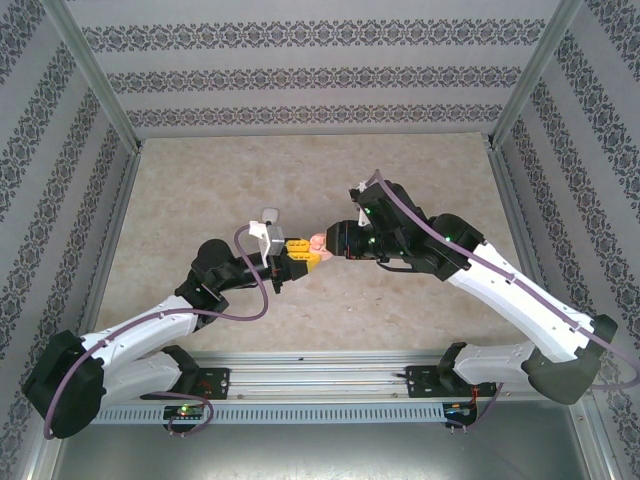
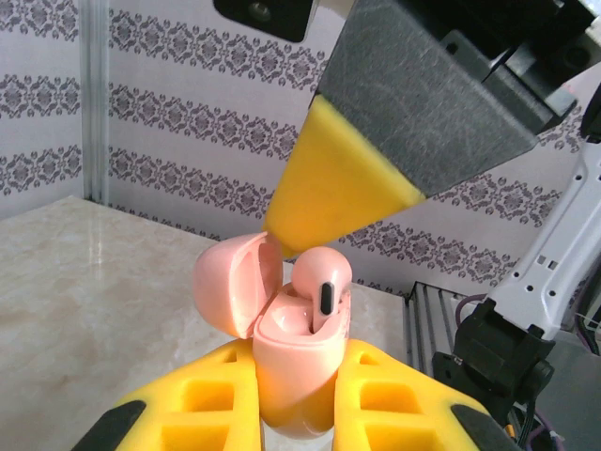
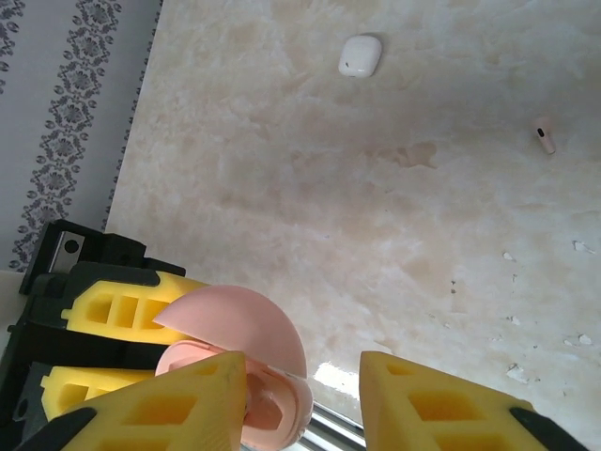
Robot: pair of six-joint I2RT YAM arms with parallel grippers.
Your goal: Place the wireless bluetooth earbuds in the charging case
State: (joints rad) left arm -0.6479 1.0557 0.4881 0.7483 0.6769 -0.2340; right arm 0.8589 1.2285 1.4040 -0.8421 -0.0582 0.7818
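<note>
Your left hand pinches the open case; one earbud stands in it, seemingly seated. Your right hand hovers spread just above the case. Next, fetch the second earbud, lying on the worktop well away from the case.

The charging case and earbud are smooth, glossy pink plastic. The left gripper has matt yellow plastic fingers. The table looks like polished, mottled beige stone. The rail is brushed metal.
</note>
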